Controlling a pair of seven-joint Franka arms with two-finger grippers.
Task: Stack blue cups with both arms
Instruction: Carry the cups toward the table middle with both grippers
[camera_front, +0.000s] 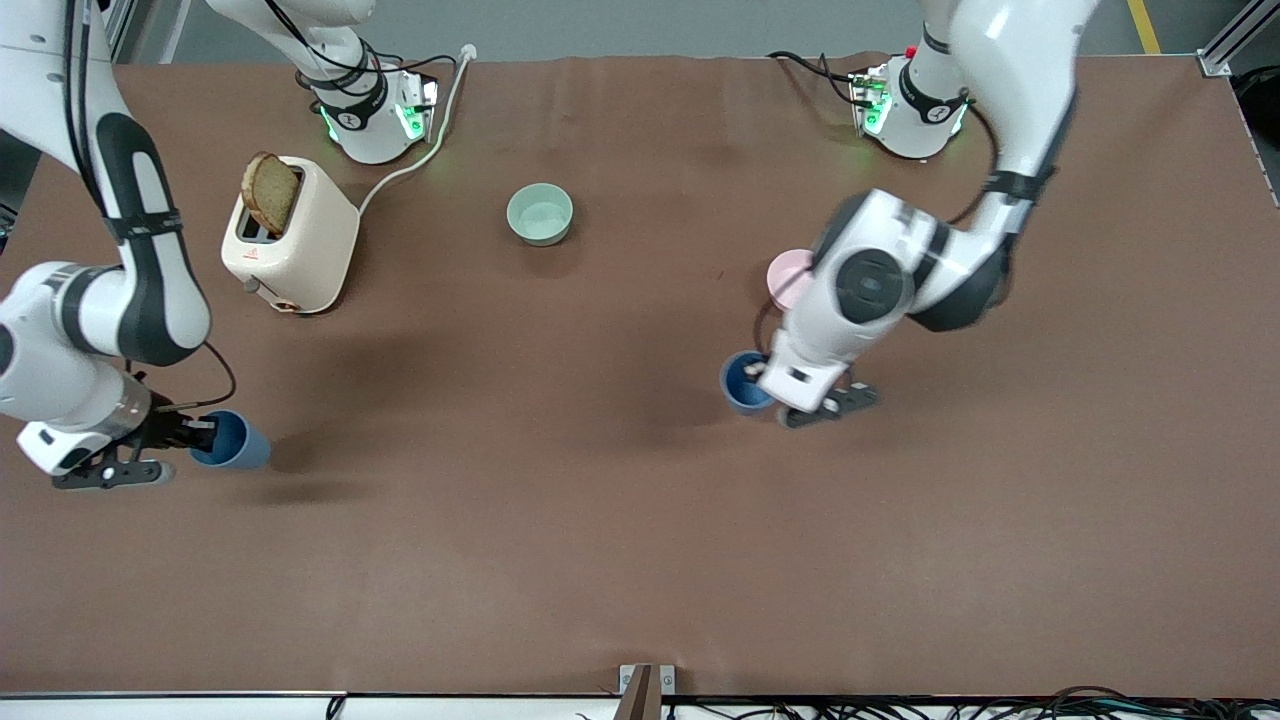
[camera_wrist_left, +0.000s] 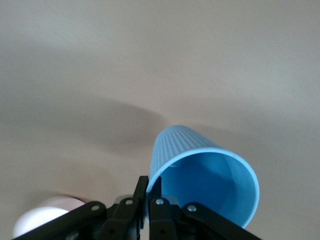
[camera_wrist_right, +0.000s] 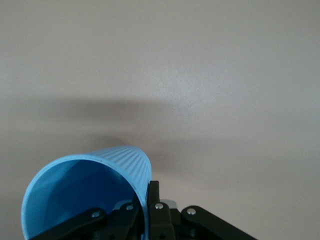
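While each arm pinches one cup by the rim wall, I read this as readying the stack: right gripper (camera_front: 200, 436) clamped on its blue cup (camera_front: 232, 441), left gripper (camera_front: 768, 378) clamped on the other blue cup (camera_front: 742, 383), pink bowl (camera_front: 787, 275) just past it.

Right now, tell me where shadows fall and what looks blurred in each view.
Front view: soft shadows spread on the table beside each blue cup; the left arm's forearm looks motion-smeared. Left wrist view: a broad shadow lies past the cup, and the pink bowl is unsharp. Right wrist view: a dark band of shadow sits above the cup.
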